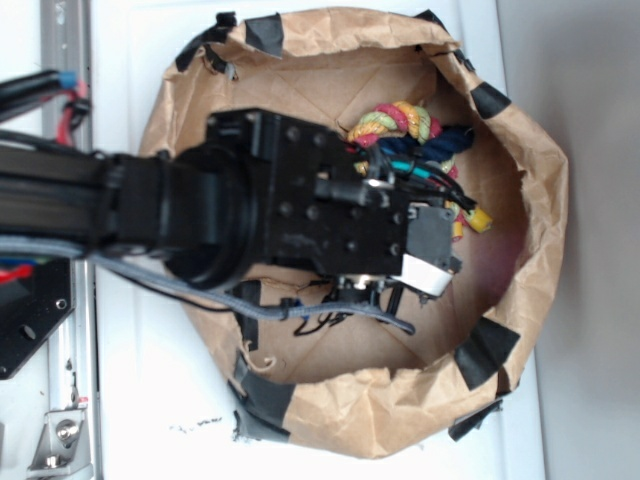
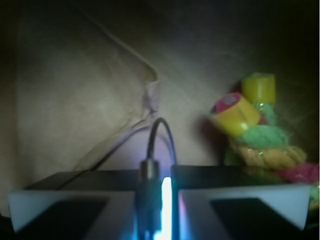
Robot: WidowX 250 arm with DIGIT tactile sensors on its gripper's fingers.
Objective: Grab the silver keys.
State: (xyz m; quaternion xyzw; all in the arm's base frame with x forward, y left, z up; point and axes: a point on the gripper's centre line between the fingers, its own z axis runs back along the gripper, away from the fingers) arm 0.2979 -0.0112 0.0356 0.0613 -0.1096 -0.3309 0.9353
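My gripper hangs inside a brown paper bag. In the wrist view its jaws are almost together. They pinch a thin wire ring with a small silvery metal clasp, which is part of the silver keys. The keys themselves are hidden behind the fingers. In the exterior view the black gripper and arm cover the bag's middle and the keys cannot be made out. The navy and multicoloured knotted rope lies just beside the gripper, at the right in the wrist view.
The bag's crumpled paper walls ring the gripper closely, and its rim is held by black tape. Grey and black cables trail from the arm into the bag. A metal rail runs along the left.
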